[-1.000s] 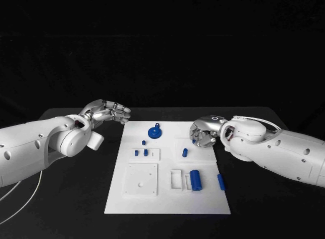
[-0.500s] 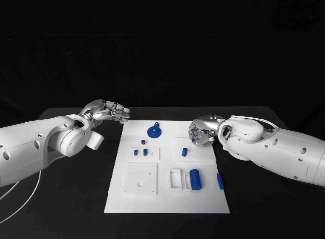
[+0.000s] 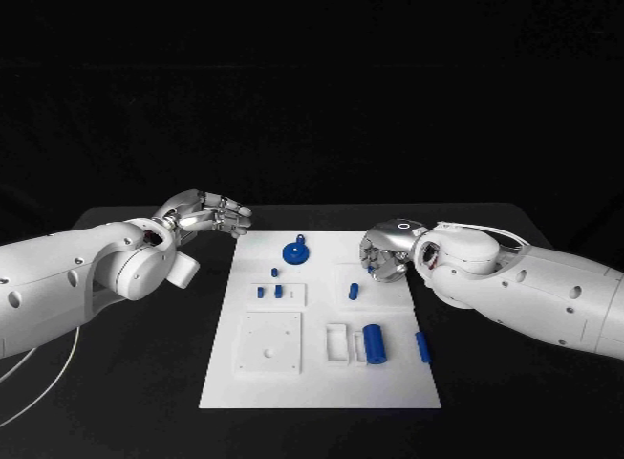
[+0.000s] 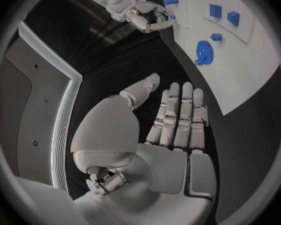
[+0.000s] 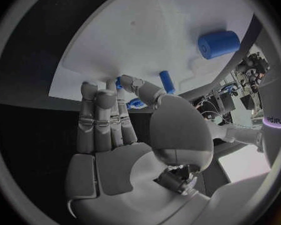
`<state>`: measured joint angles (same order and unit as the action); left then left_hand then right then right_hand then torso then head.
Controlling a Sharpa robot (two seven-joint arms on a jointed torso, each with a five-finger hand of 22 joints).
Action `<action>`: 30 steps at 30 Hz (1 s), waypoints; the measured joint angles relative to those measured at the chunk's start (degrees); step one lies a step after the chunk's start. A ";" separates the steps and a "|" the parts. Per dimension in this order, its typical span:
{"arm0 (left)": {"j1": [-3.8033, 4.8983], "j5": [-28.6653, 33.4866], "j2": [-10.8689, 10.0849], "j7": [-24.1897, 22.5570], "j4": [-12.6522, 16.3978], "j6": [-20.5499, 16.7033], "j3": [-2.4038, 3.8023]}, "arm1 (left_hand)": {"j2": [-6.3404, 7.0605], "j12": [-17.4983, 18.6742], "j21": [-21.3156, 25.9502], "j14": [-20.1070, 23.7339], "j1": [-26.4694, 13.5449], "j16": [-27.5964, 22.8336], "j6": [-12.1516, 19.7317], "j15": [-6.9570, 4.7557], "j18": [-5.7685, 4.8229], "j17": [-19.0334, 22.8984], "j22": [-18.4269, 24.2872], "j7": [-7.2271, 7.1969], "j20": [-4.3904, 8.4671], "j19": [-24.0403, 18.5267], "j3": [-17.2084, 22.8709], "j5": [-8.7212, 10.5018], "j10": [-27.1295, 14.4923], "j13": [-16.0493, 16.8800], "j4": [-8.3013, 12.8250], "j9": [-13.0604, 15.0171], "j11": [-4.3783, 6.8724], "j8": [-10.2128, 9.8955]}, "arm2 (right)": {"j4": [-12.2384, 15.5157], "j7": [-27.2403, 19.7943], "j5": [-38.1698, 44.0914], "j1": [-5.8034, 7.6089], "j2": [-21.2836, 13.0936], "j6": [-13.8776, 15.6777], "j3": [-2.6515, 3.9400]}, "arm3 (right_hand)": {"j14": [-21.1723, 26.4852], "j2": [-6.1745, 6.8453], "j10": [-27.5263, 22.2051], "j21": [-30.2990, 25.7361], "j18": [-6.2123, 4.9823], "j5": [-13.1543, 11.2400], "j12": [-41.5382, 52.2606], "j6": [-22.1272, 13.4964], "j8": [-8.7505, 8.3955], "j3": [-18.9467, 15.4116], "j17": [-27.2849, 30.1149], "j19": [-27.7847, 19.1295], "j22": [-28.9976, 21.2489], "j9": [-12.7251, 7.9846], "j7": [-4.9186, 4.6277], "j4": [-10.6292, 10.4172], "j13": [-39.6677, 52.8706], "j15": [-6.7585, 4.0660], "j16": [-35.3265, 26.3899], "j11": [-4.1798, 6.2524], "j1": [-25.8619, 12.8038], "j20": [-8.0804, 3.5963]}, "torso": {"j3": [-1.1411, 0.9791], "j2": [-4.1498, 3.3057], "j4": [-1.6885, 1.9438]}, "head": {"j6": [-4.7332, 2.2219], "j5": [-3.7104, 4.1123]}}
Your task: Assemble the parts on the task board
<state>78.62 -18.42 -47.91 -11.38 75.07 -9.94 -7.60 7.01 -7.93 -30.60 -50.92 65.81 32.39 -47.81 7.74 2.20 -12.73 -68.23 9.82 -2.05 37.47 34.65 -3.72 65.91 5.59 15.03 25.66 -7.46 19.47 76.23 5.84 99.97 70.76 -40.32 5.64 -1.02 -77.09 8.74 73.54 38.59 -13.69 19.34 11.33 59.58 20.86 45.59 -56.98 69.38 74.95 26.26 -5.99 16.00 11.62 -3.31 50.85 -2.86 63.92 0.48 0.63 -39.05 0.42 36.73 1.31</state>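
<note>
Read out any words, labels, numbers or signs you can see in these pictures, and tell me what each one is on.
No text can be read on the task board, the blue parts or either hand.
In the right wrist view, small dark letters stand on a white surface at the circle's rim; they are cut off and too small to read.

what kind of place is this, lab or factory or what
Probably a robotics lab or test bench: a white task board with small blue parts on a black table, dark backdrop, and two robot hands beside it.
</note>
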 measured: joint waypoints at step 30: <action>0.00 -0.96 0.22 0.66 -0.15 0.24 0.00 | 0.08 0.57 0.00 0.00 -0.53 -0.76 0.62 0.00 -0.02 -0.22 -0.66 0.21 0.02 -0.03 -0.15 -0.26 0.00 -0.32 -0.63 -0.14 0.00 0.00 | -0.37 2.39 -3.40 -1.28 -0.45 3.72 3.04 | 0.18 1.23 1.63 2.20 0.21 -4.09 -0.49 0.63 0.13 3.58 -1.17 -0.52 0.00 1.76 0.27 -1.21 2.82 -0.18 1.74 0.81 -1.49 -0.49 | 0.02 0.04 0.01 | -0.12 -0.93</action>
<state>78.62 -19.38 -47.69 -10.72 74.92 -9.70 -7.60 7.09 -7.36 -30.60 -50.92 65.28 31.62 -47.19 7.74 2.19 -12.94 -68.89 10.03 -2.03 37.45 34.49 -3.98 65.91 5.27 14.39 25.52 -7.46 19.47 75.86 8.23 96.57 69.48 -40.77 9.35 2.03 -76.90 9.98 75.18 40.79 -13.48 15.25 10.84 60.21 20.99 49.18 -58.15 68.86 74.95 28.02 -5.72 14.79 14.44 -3.49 52.59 -2.05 62.42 -0.01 0.65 -39.00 0.43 36.61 0.38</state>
